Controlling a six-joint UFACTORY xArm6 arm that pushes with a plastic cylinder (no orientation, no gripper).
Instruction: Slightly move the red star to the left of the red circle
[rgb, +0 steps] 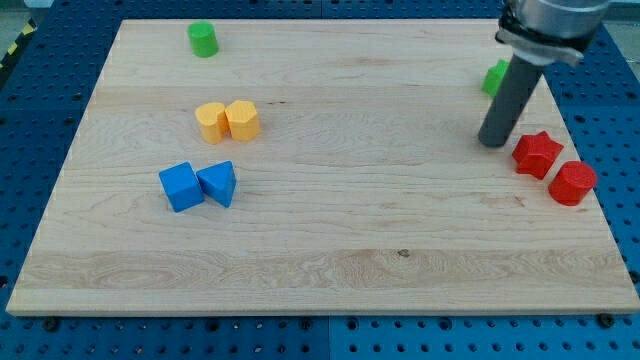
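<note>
The red star (537, 153) lies near the board's right edge, just up and left of the red circle (573, 183), the two nearly touching. My tip (493, 142) rests on the board a short way to the left of the red star and slightly above it, with a small gap between them. The dark rod rises from the tip toward the view's top right.
A green block (493, 77) sits partly hidden behind the rod at upper right. A green cylinder (203, 39) is at top left. Two yellow blocks (227, 121) touch at left centre. A blue cube (180, 187) and a blue triangle (219, 183) sit below them.
</note>
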